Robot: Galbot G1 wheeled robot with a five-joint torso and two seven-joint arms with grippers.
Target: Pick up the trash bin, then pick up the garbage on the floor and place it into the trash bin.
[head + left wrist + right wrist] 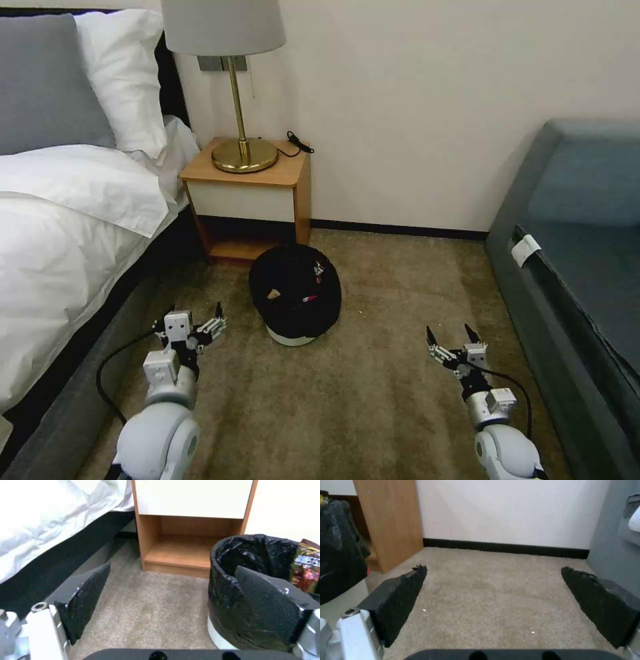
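- left gripper (pixel 197 321) low over the carpet (pixel 373 400), fingers spread wide, holding nothing.
- right gripper (pixel 452 337) likewise wide and empty.
- trash bin (pixel 295 291) stands between them, just beside the left gripper, with garbage (pixel 305 566) inside.

Both arms reach forward and low over the carpet (pixel 373 400), forearms angled slightly inward, with a black cable looping off each wrist. The left gripper (pixel 200 319) sits toward the carpet's left edge, its two dark, pointed fingers (pixel 85 597) spread wide apart with nothing between them. The right gripper (pixel 452 334) sits toward the carpet's right edge at about the same reach, its black fingers (pixel 400 597) likewise splayed wide and holding nothing, tips pointing ahead.
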